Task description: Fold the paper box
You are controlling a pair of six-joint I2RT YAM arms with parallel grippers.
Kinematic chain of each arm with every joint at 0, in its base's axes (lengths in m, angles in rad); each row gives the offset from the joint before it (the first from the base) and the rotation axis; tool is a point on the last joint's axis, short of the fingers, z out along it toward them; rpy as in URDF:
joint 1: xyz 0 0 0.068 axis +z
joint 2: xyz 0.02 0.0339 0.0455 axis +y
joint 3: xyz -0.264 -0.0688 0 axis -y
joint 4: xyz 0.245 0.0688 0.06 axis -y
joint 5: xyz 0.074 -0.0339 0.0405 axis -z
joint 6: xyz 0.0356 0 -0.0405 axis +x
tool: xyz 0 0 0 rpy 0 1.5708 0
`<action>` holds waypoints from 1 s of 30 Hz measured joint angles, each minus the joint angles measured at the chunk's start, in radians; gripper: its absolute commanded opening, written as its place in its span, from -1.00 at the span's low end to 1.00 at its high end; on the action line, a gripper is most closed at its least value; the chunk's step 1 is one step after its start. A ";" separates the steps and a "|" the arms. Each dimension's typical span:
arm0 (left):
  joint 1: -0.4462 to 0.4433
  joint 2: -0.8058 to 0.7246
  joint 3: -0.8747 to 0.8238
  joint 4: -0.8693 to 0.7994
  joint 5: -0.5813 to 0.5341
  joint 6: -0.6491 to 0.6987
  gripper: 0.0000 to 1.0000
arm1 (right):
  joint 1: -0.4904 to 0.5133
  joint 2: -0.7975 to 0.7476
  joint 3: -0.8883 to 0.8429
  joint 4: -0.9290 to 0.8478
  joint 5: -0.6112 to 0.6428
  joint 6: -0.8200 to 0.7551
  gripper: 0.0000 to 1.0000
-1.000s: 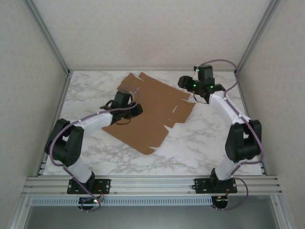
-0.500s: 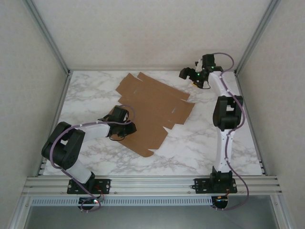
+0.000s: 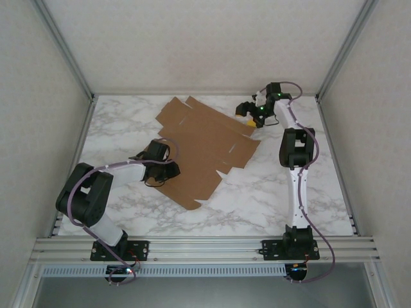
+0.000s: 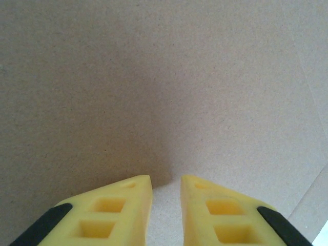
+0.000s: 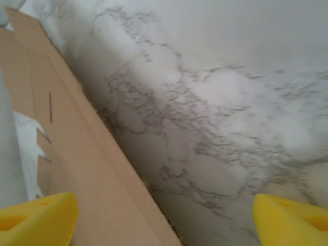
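The paper box [image 3: 205, 144], an unfolded brown cardboard blank with flaps, tabs and slits, lies flat on the marbled table [image 3: 270, 192], left of centre and towards the far edge, turned at an angle so that one corner points to the near side. The left gripper [image 3: 164, 168] rests over the blank's near-left portion, well inside its outline. The right gripper [image 3: 248, 110] is just beside the blank's far-right edge, close to the back of the table. In the left wrist view, plain cardboard [image 4: 154, 77] spans the field. The left gripper [image 4: 166, 184] has its yellow fingers [image 4: 128, 205] set narrowly apart with nothing between them, their tips close to the surface; whether they touch it cannot be told. A crease or edge crosses the lower right corner of that view. In the right wrist view, the right gripper [image 5: 164, 210] is spread wide, one yellow finger [image 5: 38, 215] at each lower corner. The blank's straight edge [image 5: 77, 154] runs diagonally between them, the left finger over cardboard and the right over bare table [image 5: 215, 128]. A slit and notched tabs show at the left here, detail that looks smaller from overhead. The overhead view alone gives the blank's whole outline and both arms' reach.
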 measured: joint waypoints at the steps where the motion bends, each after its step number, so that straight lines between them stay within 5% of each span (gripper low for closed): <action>1: 0.002 0.002 0.005 -0.007 -0.003 0.004 -0.52 | 0.005 0.000 0.000 -0.002 -0.015 -0.007 0.53; 10: 0.006 0.009 0.021 -0.032 -0.023 0.026 -0.52 | 0.068 0.000 0.000 -0.005 -0.060 -0.066 -0.19; 30: 0.011 -0.001 0.023 -0.050 -0.048 0.037 -0.49 | 0.133 -0.135 -0.117 -0.003 0.221 -0.238 -0.35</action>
